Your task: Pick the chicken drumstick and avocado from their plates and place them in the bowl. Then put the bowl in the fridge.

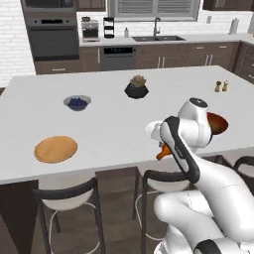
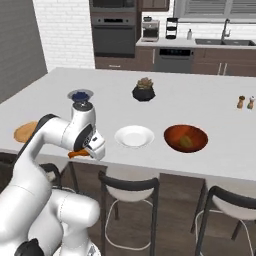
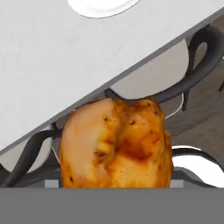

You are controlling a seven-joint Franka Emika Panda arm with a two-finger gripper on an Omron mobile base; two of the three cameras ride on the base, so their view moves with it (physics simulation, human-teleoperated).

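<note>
My gripper (image 2: 84,151) is shut on the chicken drumstick (image 3: 116,144), an orange-brown lump that hides the fingertips in the hand view. It hangs at the counter's front edge, above the stools, and also appears as the drumstick (image 1: 162,152) beside my forearm. The white plate (image 2: 134,136) lies bare to its right. The reddish-brown bowl (image 2: 186,138) stands further right with the avocado (image 2: 186,142) inside it. The tan plate (image 1: 55,149) sits bare at the near left. The fridge is out of view.
A grey bowl of blue berries (image 1: 77,102) and a black succulent pot (image 1: 136,87) stand mid-counter. Salt and pepper shakers (image 1: 221,86) are at the far right. Dark stools (image 2: 127,187) line the counter's front edge. The wall oven (image 1: 52,34) is behind.
</note>
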